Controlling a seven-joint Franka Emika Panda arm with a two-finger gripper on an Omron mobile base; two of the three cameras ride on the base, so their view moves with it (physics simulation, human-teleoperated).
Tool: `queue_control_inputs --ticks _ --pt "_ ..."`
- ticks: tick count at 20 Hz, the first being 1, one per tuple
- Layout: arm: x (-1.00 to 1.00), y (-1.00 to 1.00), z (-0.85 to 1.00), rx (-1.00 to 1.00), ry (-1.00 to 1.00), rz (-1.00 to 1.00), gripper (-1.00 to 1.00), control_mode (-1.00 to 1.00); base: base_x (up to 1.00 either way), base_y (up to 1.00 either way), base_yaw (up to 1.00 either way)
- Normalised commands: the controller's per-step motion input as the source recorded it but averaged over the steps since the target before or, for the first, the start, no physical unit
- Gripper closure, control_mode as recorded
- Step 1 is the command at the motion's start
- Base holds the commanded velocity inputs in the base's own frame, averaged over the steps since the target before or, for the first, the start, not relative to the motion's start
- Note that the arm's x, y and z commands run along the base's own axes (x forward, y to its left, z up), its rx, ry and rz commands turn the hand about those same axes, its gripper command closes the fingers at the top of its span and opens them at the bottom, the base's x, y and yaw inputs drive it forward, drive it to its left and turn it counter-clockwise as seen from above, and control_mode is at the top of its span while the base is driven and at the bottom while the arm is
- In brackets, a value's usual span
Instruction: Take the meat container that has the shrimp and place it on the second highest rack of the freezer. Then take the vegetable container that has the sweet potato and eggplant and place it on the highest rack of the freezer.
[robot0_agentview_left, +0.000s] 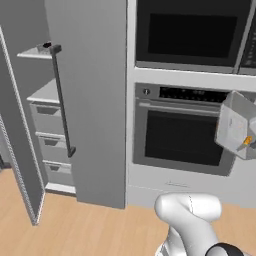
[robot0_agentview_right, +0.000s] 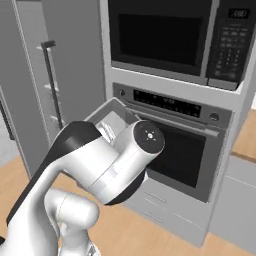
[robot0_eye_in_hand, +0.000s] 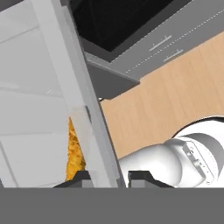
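My gripper (robot0_eye_in_hand: 109, 178) is shut on the rim wall of a clear, box-shaped container (robot0_eye_in_hand: 52, 100), which runs up between the two fingertips (robot0_eye_in_hand: 81, 176). A rough orange piece of food (robot0_eye_in_hand: 75, 153) lies inside it; the rest of the contents are hidden. In the left base view the container (robot0_agentview_left: 236, 125) hangs tilted in front of the oven at the right edge, orange bit (robot0_agentview_left: 247, 141) showing. The right base view shows the container (robot0_agentview_right: 112, 119) behind my forearm. The freezer (robot0_agentview_left: 47, 95) stands open at the left, with an upper rack (robot0_agentview_left: 37, 51), a lower shelf and drawers.
The freezer's open door (robot0_agentview_left: 17, 130) swings out at far left, and a dark vertical handle (robot0_agentview_left: 62, 100) runs down the grey panel. The wall oven (robot0_agentview_left: 177, 135) and microwave (robot0_agentview_left: 192, 32) lie straight ahead. Wood floor (robot0_agentview_left: 90, 230) spreads below.
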Motion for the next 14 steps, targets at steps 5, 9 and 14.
queue_control_inputs --ticks 5,9,14 --pt "0.0 0.0 0.0 0.0 0.0 0.0 1.0 1.0 1.0 1.0 -0.02" --pt "0.0 0.0 0.0 0.0 0.0 0.0 1.0 1.0 0.76 1.0 -0.01" --pt "0.0 0.0 0.0 0.0 0.0 0.0 1.0 1.0 -0.01 1.0 0.0"
